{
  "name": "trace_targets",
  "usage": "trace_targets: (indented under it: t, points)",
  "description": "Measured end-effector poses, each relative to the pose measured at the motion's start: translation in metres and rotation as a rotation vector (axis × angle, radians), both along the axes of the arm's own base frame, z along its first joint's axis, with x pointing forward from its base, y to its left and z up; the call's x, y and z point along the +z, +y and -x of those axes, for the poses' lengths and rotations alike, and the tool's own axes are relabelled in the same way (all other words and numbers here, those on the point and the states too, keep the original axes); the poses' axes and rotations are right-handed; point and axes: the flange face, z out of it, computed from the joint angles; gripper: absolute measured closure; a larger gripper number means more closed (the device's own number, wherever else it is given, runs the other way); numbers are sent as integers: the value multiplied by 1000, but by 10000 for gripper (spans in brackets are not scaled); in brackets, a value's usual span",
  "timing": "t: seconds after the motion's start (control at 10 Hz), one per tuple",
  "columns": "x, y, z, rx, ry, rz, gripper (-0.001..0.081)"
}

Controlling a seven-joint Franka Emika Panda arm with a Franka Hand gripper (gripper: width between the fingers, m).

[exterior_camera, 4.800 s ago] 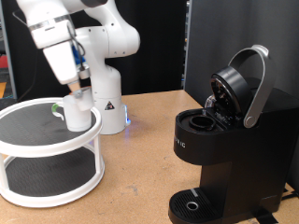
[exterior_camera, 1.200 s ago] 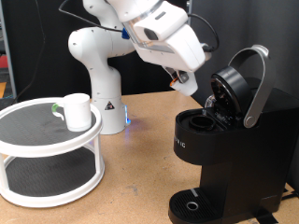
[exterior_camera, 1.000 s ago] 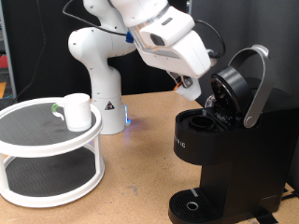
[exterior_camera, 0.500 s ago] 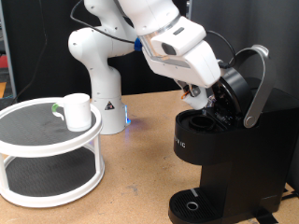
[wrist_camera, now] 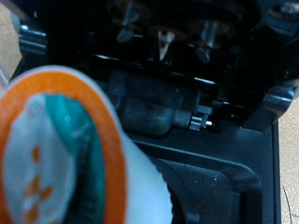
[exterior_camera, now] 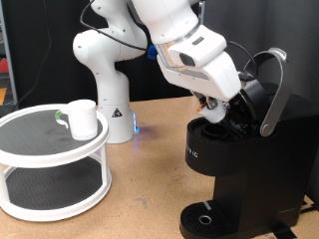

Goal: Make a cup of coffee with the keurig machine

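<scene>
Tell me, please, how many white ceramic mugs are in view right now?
1. The plain white ceramic mug stands on the top tier of the round white two-tier stand at the exterior view's left, apart from the gripper. The lower tier is partly hidden.

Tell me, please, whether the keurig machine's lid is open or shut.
Open: the keurig machine's lid is tilted up, and the gripper is at its pod chamber.

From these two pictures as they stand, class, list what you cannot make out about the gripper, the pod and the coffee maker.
1. Gripper fingers: exterior view, partly hidden by the hand's body; wrist view shows none.
2. Coffee pod: wrist view, blurred and cut off by the edge; its lid print is unreadable.
3. Pod chamber of the keurig machine: exterior view, too dark inside to make out.
4. Inside the cup on the white rack: exterior view, hidden by its wall.
</scene>
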Motion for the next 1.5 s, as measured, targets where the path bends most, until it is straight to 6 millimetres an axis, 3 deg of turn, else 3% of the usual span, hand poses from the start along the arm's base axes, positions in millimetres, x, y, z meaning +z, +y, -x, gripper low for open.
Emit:
trace_targets:
  t: [0.9,1.5]
  points:
    - [-17,5,-4,1,27,64,718]
    - [-26,21,-8,9,12,120,718]
